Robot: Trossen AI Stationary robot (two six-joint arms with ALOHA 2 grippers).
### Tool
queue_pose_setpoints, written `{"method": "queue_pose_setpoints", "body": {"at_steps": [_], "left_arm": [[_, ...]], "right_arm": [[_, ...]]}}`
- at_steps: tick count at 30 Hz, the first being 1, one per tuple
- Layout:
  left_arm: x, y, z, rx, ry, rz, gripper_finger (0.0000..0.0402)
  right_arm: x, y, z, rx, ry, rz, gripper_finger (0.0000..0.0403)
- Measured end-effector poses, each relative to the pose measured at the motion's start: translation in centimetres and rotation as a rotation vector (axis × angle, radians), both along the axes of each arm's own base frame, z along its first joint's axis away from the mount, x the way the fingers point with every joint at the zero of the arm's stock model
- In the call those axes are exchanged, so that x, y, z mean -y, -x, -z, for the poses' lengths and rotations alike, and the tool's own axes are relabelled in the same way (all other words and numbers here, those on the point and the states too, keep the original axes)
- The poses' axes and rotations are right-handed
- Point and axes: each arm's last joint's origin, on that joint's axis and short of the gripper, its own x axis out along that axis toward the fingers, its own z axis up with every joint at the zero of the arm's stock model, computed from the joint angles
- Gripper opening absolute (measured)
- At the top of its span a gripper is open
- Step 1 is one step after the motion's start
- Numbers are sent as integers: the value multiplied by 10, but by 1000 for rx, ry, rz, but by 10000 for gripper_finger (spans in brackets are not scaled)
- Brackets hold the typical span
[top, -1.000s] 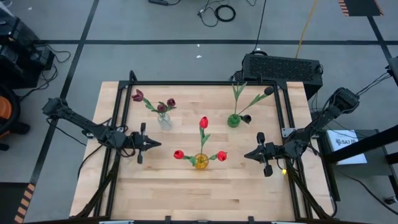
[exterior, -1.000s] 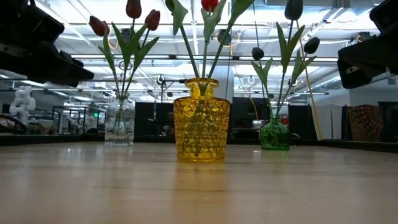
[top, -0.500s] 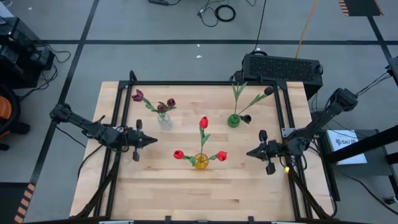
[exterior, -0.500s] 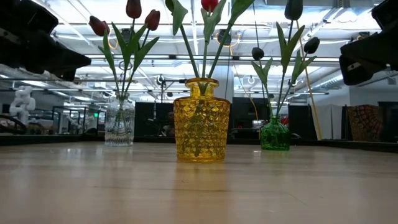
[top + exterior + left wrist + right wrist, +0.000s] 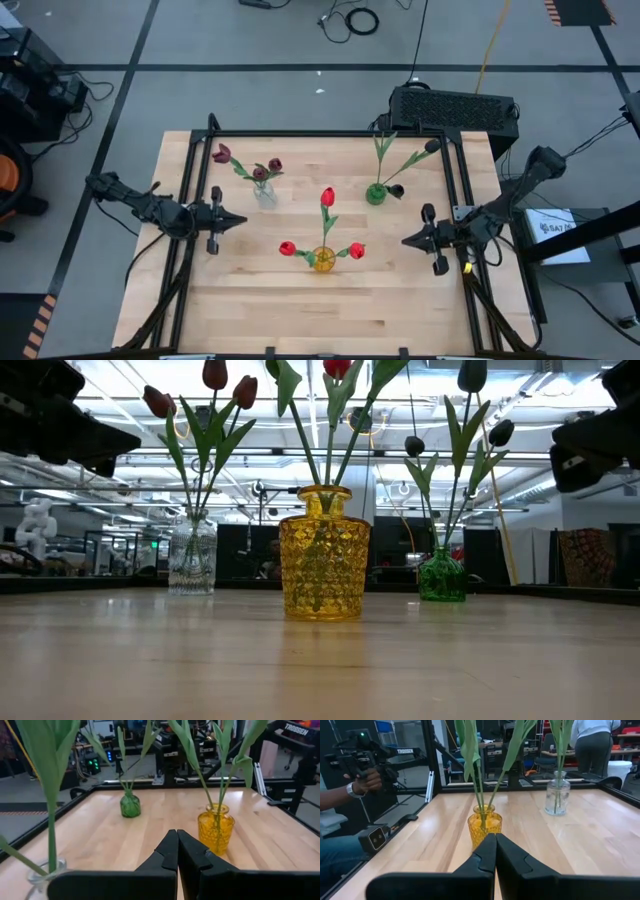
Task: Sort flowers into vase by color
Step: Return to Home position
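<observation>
High view is showing the sorting finished, as I judge it. Three red tulips (image 5: 327, 197) are standing in the yellow vase (image 5: 323, 261) near the middle of the worktop (image 5: 300, 310). The maroon tulips (image 5: 221, 154) are leaning out of the clear glass vase (image 5: 264, 192), behind it on the left. The near-black tulips (image 5: 432, 146) are spreading from the green vase (image 5: 375, 193), behind it on the right. No stem is lying loose on the wood. The left hand (image 5: 240, 219) is hovering left of the yellow vase and the right hand (image 5: 405, 240) right of it, both well apart from the vases. With nothing left to pick, the step in hand is most likely the return to rest.

Low view is looking level at the three vases, all upright. The heads are fanning wide because the long stems are resting against narrow necks.

Left wrist view is showing that hand's fingers (image 5: 167, 852) pressing together, clenched on nothing. The yellow and green vases are standing beyond them.

Right wrist view is showing its fingers (image 5: 485, 850) likewise clenched and empty. The yellow vase is standing ahead and the clear one farther off. Beyond the worktop's edge, a person's hand (image 5: 367, 780) is holding the handle end of a black robot arm.
</observation>
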Motion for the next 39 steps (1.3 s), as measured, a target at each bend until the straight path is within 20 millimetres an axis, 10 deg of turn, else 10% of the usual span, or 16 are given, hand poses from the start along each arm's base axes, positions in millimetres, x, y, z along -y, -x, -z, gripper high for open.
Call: {"method": "queue_pose_setpoints", "body": {"at_steps": [39], "left_arm": [[-2,2,0,-6,-75,-45,2]], "right_arm": [[46,4,-6,92,49,-27,0]]}}
